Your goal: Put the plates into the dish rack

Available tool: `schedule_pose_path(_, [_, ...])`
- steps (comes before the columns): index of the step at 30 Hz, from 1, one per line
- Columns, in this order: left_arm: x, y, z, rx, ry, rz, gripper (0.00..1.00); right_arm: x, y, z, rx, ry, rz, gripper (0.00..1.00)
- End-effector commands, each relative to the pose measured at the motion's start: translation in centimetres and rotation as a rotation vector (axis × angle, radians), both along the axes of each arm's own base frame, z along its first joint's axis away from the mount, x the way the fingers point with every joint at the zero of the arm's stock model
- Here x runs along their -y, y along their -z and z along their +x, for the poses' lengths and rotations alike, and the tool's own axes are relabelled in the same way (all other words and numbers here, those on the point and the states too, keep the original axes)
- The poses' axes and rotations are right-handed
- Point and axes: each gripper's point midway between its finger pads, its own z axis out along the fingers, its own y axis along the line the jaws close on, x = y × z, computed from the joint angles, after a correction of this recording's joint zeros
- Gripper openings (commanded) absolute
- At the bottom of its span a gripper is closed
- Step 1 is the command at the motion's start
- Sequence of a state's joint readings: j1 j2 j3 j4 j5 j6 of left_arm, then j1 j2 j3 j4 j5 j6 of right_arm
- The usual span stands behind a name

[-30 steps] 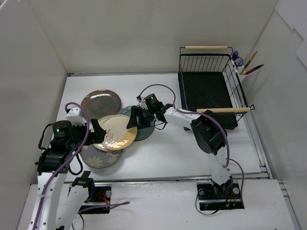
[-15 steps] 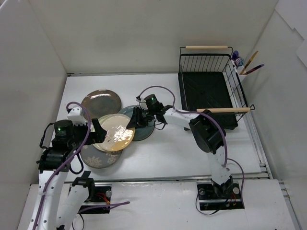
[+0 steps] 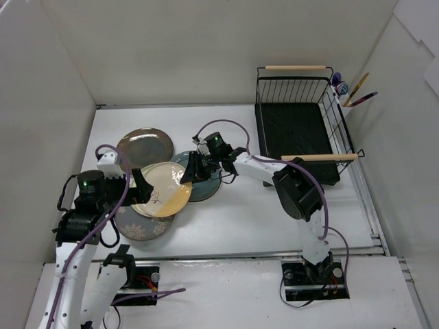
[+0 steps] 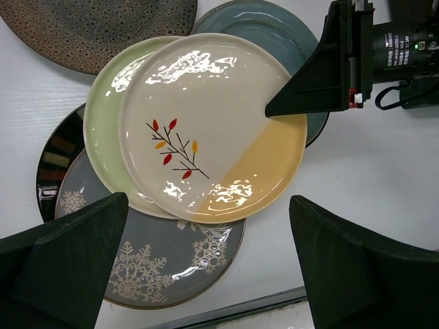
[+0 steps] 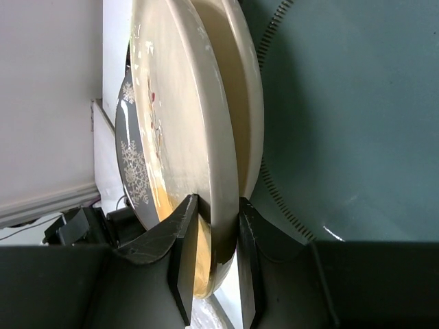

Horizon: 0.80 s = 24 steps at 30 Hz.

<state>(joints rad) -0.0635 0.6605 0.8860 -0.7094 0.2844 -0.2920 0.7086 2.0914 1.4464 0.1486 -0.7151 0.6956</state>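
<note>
Table (image 3: 240, 212) bears the dish rack (image 3: 295, 133) at its far right, well apart from the plates (image 3: 144, 144), which overlap in a pile at left. On top, the cream leaf plate (image 4: 206, 130) has its right rim pinched by the right gripper (image 5: 211, 264). The left gripper (image 4: 209, 253) hangs at the pile's left edge, jaws spread wide, holding nothing.

Table (image 3: 260, 219): white, matte, with a faint grain in the left wrist view. It is enclosed on three sides by plain white panels: back wall (image 3: 206, 48), left wall (image 3: 41, 137), right wall (image 3: 405, 157) (the side ones slant outward in the overhead view). A pale rail (image 3: 240, 256) runs along the table's near edge. Lighting is bright and even, and shadows are soft.
</note>
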Motion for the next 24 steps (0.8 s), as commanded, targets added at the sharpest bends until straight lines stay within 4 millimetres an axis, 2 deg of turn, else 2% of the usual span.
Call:
schedule_pose_path(1, [0.1,-1.0,1.3,0.049,0.005,-0.009,0.99,0.6,-4.2,1.0,0.156,-0.014,0.000,0.01])
schedule_pose_path(3, [0.2,-0.8,1.4,0.044,0.007,-0.012,0.99,0.9,-3.7,1.0,0.144,-0.012,-0.008,0.04])
schedule_pose_path(5, [0.2,-0.7,1.4,0.041,0.008,-0.013,0.99,1.6,-3.0,1.2,0.127,-0.003,-0.019,0.00])
schedule_pose_path(9, [0.1,-1.0,1.5,0.047,0.003,-0.006,0.99,2.4,-3.8,1.4,0.145,0.001,-0.011,0.00])
schedule_pose_path(20, [0.2,-1.5,1.7,0.055,0.004,-0.016,0.99,2.8,-11.7,2.2,0.317,-0.001,0.058,0.00])
schedule_pose_path(24, [0.3,-1.9,1.8,0.063,0.004,-0.017,0.99,3.5,-13.4,2.3,0.351,0.005,0.040,0.00])
